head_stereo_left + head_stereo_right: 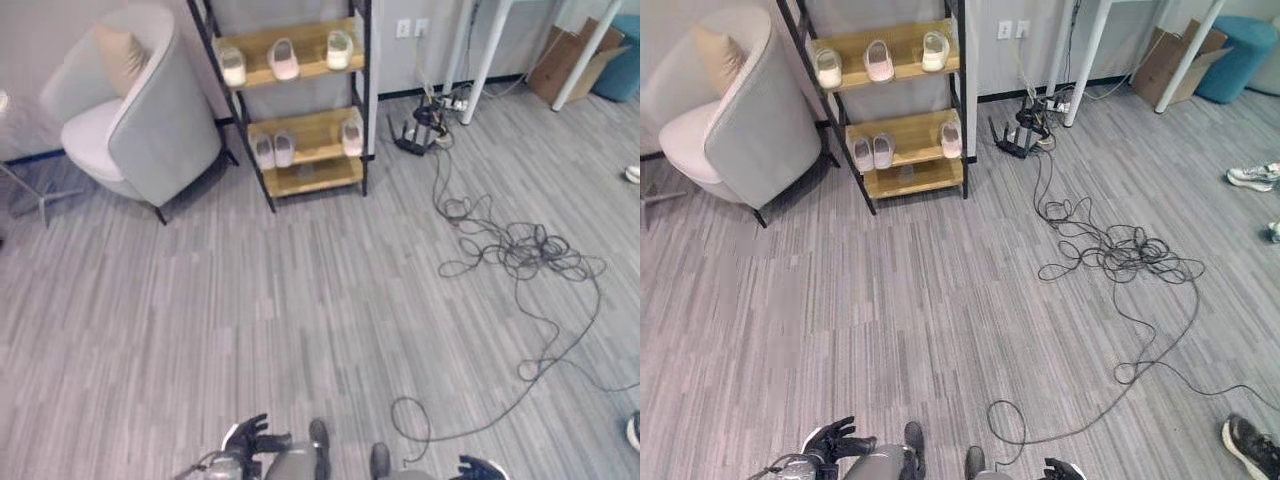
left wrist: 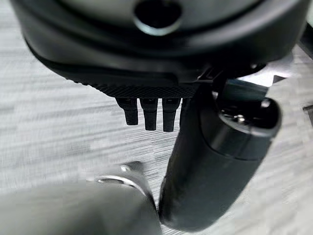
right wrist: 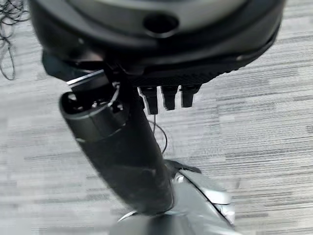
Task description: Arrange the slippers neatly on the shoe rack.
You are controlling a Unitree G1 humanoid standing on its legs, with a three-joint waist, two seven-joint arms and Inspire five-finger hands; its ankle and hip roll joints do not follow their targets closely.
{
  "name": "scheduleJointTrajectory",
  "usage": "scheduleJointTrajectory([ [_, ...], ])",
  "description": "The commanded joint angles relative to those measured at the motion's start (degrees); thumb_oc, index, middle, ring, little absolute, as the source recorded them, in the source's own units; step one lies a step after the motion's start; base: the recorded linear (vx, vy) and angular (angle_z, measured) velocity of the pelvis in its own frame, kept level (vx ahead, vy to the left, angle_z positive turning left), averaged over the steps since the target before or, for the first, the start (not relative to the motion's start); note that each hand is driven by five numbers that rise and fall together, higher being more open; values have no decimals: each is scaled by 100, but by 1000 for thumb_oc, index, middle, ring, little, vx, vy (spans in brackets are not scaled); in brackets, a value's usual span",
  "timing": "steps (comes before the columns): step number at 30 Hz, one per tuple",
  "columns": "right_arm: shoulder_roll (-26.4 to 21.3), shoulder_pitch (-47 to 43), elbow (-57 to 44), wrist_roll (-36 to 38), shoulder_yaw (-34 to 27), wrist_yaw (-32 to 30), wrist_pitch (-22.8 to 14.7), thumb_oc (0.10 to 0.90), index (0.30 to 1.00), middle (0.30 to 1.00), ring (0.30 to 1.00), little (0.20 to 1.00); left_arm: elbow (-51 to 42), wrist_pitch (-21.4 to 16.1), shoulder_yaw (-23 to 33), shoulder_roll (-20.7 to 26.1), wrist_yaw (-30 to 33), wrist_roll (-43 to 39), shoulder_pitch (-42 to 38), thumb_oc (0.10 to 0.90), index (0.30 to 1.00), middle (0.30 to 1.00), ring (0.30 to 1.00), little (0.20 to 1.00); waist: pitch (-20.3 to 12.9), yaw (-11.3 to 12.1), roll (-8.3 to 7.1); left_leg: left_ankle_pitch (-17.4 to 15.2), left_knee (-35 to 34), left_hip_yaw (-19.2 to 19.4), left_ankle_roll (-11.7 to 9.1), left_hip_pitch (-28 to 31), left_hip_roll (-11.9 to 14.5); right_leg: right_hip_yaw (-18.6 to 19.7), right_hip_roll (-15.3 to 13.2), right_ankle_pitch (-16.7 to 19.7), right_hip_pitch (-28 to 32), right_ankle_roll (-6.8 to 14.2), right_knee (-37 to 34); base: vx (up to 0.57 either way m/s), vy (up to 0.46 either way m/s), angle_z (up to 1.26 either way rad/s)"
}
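Observation:
A black-framed shoe rack [image 1: 364,90] with wooden shelves stands far off against the back wall. On its top shelf lie three slippers: a white one [image 1: 233,66], a pink one [image 1: 284,58] and a pale one [image 1: 339,48]. The middle shelf holds a close pair [image 1: 273,150] and a single slipper [image 1: 352,135]. The lowest shelf [image 1: 310,178] is bare. My left hand [image 1: 250,435] hangs low at the near edge, open with spread fingers [image 2: 149,113] and holding nothing. My right hand [image 1: 482,467] is also low, with straight fingers [image 3: 167,97] and nothing in it.
A grey armchair [image 1: 130,110] with a cushion stands left of the rack. Tangled black cables [image 1: 520,255] sprawl over the floor to the right, near a router [image 1: 412,135] and white table legs [image 1: 490,55]. A person's shoes [image 1: 1252,175] show at the right edge.

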Motion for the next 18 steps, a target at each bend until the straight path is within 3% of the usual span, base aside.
scheduleJointTrajectory([
  [1, 17, 93, -251, -117, 218, 8, -158, 800, 900, 900, 900, 900, 236, 12, -152, 104, 118, 253, 306, 800, 900, 900, 900, 900, -333, 366, -173, 42, 103, 82, 354, -638, -205, 219, 68, -845, 756, 622, 478, 528, 77, -35],
  [2, 108, 82, -209, -183, 253, 77, -142, 800, 900, 900, 900, 900, 395, 71, -65, 101, 79, 406, 391, 800, 900, 900, 900, 900, -485, 456, -178, 330, 176, 30, 422, -498, -146, 360, 135, -947, 885, 654, 575, 552, 106, -59],
  [3, 153, 107, -166, -174, 229, 111, -125, 800, 900, 900, 900, 900, 453, 117, -62, 121, 89, 534, 420, 800, 900, 900, 900, 900, -544, 477, -233, 375, 342, 31, 474, -522, -174, 407, 101, -957, 926, 659, 683, 739, 145, -75],
  [6, 241, 146, 4, -141, 160, 165, -64, 800, 900, 900, 900, 900, 499, 137, -66, 210, 124, 653, 389, 800, 900, 900, 900, 900, -630, 496, -443, 189, 685, 42, 585, -473, -250, 424, -56, -745, 883, 836, 1189, 352, 80, -45],
  [8, 270, 152, 161, -403, 228, 170, 5, 800, 900, 900, 900, 900, 474, 158, -191, 285, 223, 879, 269, 800, 900, 900, 900, 900, -668, 482, -567, -130, 914, 95, 744, -340, -302, 378, -228, 65, 541, 1286, 2239, 437, 139, -33],
  [9, 253, 145, 174, -620, 310, 161, 31, 800, 900, 900, 900, 900, 402, 165, -262, 314, 219, 902, 202, 800, 900, 900, 900, 900, -645, 469, -588, -298, 971, 97, 843, -183, -338, 281, -360, 656, 339, 1554, 2818, 459, 177, -20],
  [10, 238, 101, 116, -678, 349, 157, 44, 800, 900, 900, 900, 900, 303, 166, -356, 327, 234, 932, 120, 800, 900, 900, 900, 900, -624, 422, -552, -452, 1002, 55, 942, -1, -352, 213, -437, 1061, 149, 1615, 3355, 447, 189, -13],
  [11, 227, 60, 51, -663, 360, 164, 30, 800, 900, 900, 900, 900, 210, 166, -426, 352, 259, 949, 45, 800, 900, 900, 900, 900, -561, 353, -456, -554, 966, 0, 1029, 229, -317, 111, -490, 1180, -170, 1549, 3903, 617, 267, -13],
  [12, 214, 3, -107, -506, 295, 127, -12, 800, 900, 900, 900, 900, 49, 157, -568, 388, 286, 982, -126, 800, 900, 900, 900, 900, -437, 170, -301, -768, 818, -96, 1127, 805, -305, -256, -737, 1036, -702, 1365, 4358, 445, 198, 1],
  [13, 212, 2, -107, -506, 295, 127, -12, 800, 900, 900, 900, 900, 49, 158, -568, 386, 286, 982, -127, 800, 900, 900, 900, 900, -441, 169, -292, -763, 815, -99, 1125, 800, -296, -262, -727, 1046, -703, 1361, 4346, 496, 164, 16],
  [14, 236, -7, -250, -437, 293, 112, -21, 800, 900, 900, 900, 900, -38, 131, -575, 407, 297, 927, -173, 800, 900, 900, 900, 900, -401, 112, -254, -869, 783, -124, 1113, 1013, -285, -585, -934, 805, -844, 1273, 4199, 506, 10, 30],
  [15, 253, 25, -577, -333, 319, 98, -92, 800, 900, 900, 900, 900, -337, 81, -554, 448, 260, 733, -237, 800, 900, 900, 900, 900, -340, -5, -212, -1035, 686, -208, 1041, 1393, -240, -982, -1052, 230, -1126, 1083, 3629, 706, -26, 33],
  [17, 264, 57, -595, -352, 396, 105, -104, 800, 900, 900, 900, 900, -645, 13, -762, 437, 199, 791, -286, 800, 900, 900, 900, 900, -274, -149, -198, -1186, 610, -370, 966, 1690, -248, -929, -883, 61, -1435, 1056, 2893, 579, -113, 27],
  [18, 269, 93, -559, -397, 469, 90, -95, 800, 900, 900, 900, 900, -662, -10, -872, 430, 231, 924, -322, 800, 900, 900, 900, 900, -236, -244, -237, -1276, 585, -506, 922, 1851, -293, -677, -739, 167, -1559, 1070, 2255, 301, -103, 17],
])
